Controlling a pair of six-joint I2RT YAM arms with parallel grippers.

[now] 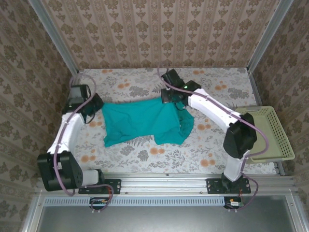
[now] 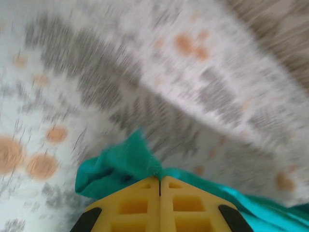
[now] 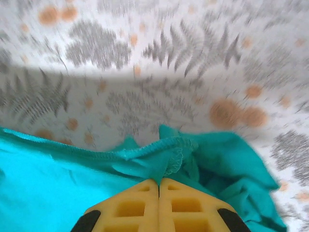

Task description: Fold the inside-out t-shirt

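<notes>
You are past the grab step, I think; the inside-out t-shirt (image 1: 142, 122) hangs from both grippers above the middle of the table (image 1: 145, 155), a bit crumpled on its right side; both arms reach to its far edge. The left gripper (image 1: 98, 109) sits at the far left corner; in the left wrist view the yellow fingers (image 2: 140, 205) are pressed together on a pinch of teal cloth (image 2: 123, 164), though that view is blurry. The right gripper (image 1: 170, 98) sits at the far right corner; its fingers (image 3: 137, 208) are squeezed shut on the stitched hem (image 3: 145, 153).

So both corners look caught; the fold itself is not made yet. Next, I think you need to lay the shirt down on the table and bring both corners toward the near edge; move the two arms evenly, or the cloth may twist or slip out.

There are no words or labels you can read; the cloth facing up is plain teal; the pale basket (image 1: 270, 133) at the right has no writing you can make out.
</notes>
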